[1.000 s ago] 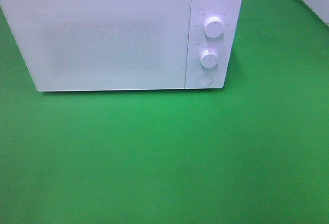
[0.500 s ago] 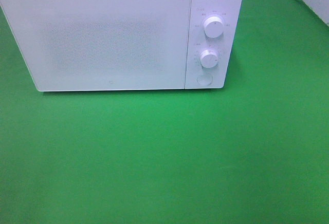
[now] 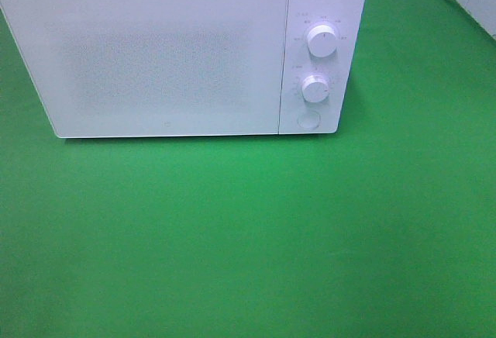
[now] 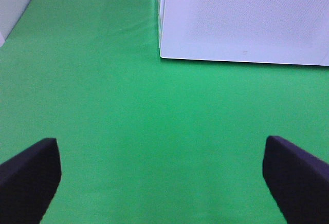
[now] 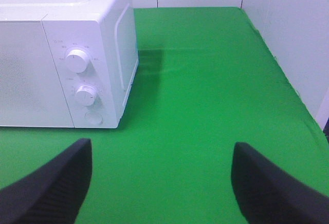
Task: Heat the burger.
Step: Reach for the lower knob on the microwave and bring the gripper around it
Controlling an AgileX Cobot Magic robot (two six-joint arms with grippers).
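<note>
The burger is out of view in every frame. A white microwave (image 3: 170, 51) stands at the back of the green cloth with its door shut; it also shows as the microwave (image 4: 241, 18) in the left wrist view and the microwave (image 5: 61, 54) in the right wrist view. Its panel carries two round knobs (image 3: 321, 41) and a round button (image 3: 308, 120). My left gripper (image 4: 164, 183) is open, hovering over bare cloth in front of the microwave's left corner. My right gripper (image 5: 159, 183) is open too, over cloth to the right of the microwave. Neither arm appears in the exterior high view.
Green cloth (image 3: 248, 237) covers the table in front of the microwave. A white wall (image 5: 288, 34) borders the cloth on the right side, and another white wall edge (image 4: 15, 3) lies off the left side.
</note>
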